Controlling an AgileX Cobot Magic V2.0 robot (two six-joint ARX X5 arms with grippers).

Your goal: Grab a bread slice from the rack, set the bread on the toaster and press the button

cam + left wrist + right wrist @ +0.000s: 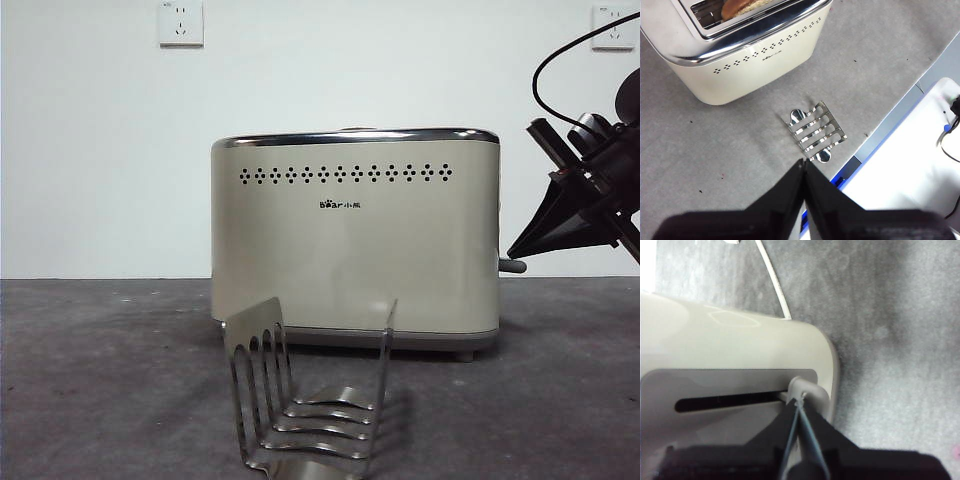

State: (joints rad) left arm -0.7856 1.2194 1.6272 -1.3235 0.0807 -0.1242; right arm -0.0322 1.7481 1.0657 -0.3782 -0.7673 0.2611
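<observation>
The cream toaster [355, 240] stands mid-table. The slice of bread [742, 6] sits in its top slot, only its brown crust showing in the left wrist view. The steel rack [310, 405] stands empty in front of the toaster; it also shows in the left wrist view [817, 132]. My right gripper [799, 402] is shut, its tips resting on the grey lever button [807, 390] near the low end of the slot in the toaster's narrow side [740, 355]; in the front view this gripper [520, 252] is just above the button [512, 266]. My left gripper [804, 165] is shut and empty, high above the rack.
A white power cord [772, 277] runs from the toaster across the grey table. Two white wall sockets [180, 22] are on the wall behind. The table's front edge with blue trim [880, 142] lies near the rack.
</observation>
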